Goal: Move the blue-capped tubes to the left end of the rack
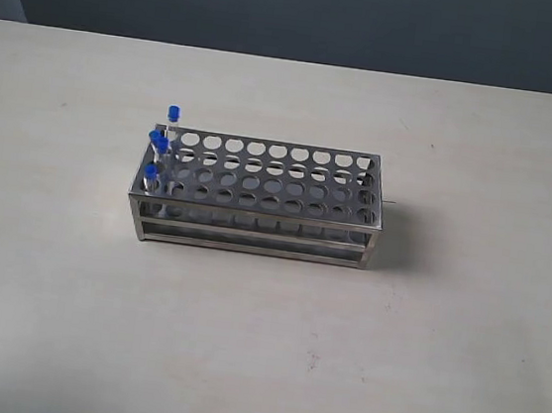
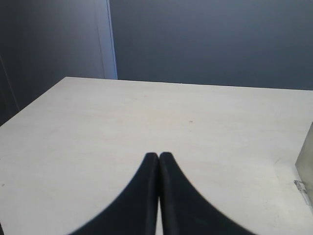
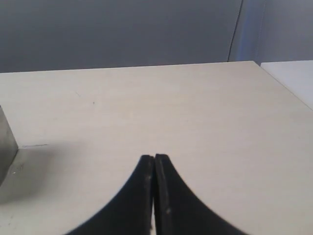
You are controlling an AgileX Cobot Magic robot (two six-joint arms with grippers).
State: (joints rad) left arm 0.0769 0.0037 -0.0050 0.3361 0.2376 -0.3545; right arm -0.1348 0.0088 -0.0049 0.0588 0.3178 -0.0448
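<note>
Bright blue on the small caps of the blue-capped tubes [image 1: 161, 143], clear and colourless below, at 9 o'clock on the rack [image 1: 256, 208]. Gleams shiny silver-grey there, patterned with four even rows of round holes, darker grey inside. Pale cream-beige across the table [image 1: 418, 362], faintly speckled, with a soft grey shadow at 3 o'clock of the rack. Dark slate blue-grey on the wall [image 1: 308, 11] at 12 o'clock. Plain matte black on the left gripper [image 2: 159, 157] and the right gripper [image 3: 154, 158]. Lighter bluish-white on one vertical strip [image 2: 110, 39] of the wall.
</note>
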